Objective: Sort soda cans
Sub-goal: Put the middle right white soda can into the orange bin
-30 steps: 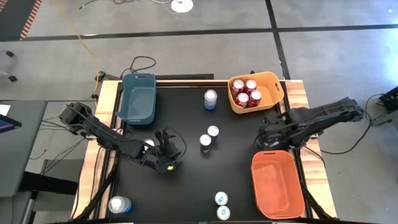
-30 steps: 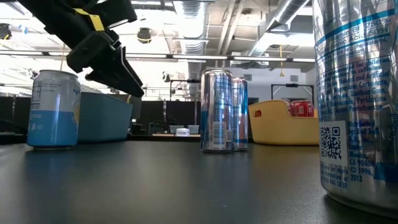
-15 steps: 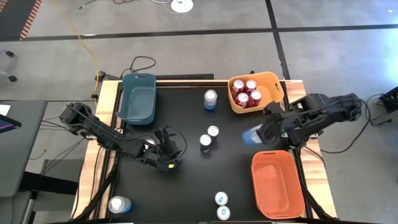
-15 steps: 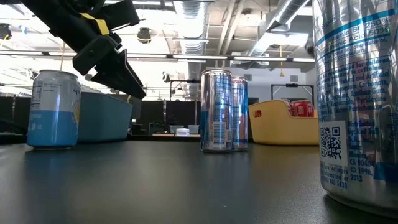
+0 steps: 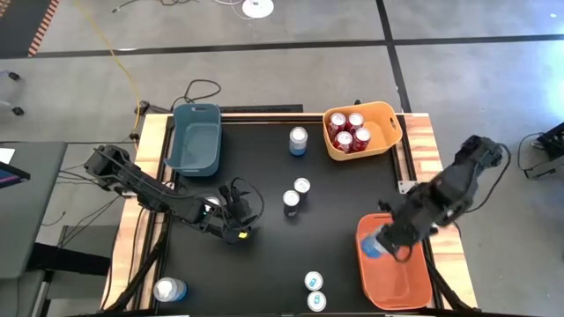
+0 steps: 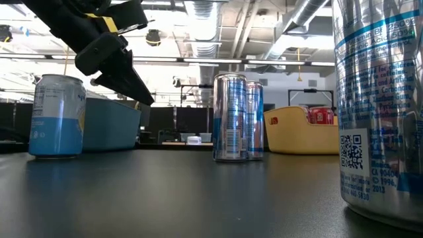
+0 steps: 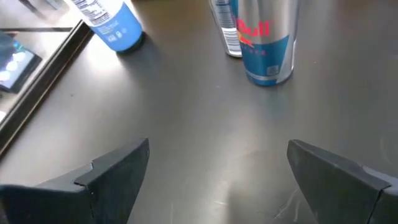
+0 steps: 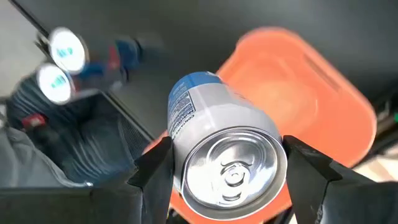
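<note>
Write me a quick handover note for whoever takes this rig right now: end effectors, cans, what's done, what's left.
Right end effector: shut on a blue can, held over the orange bin.
Left end effector: open, empty, low over the mat left of centre.
Done: four red cans in the yellow bin.
Left: teal bin looks empty. Loose cans: one near the yellow bin, two mid-table, two at the near edge, one at the near-left corner. Release the held can, then sort these.
</note>
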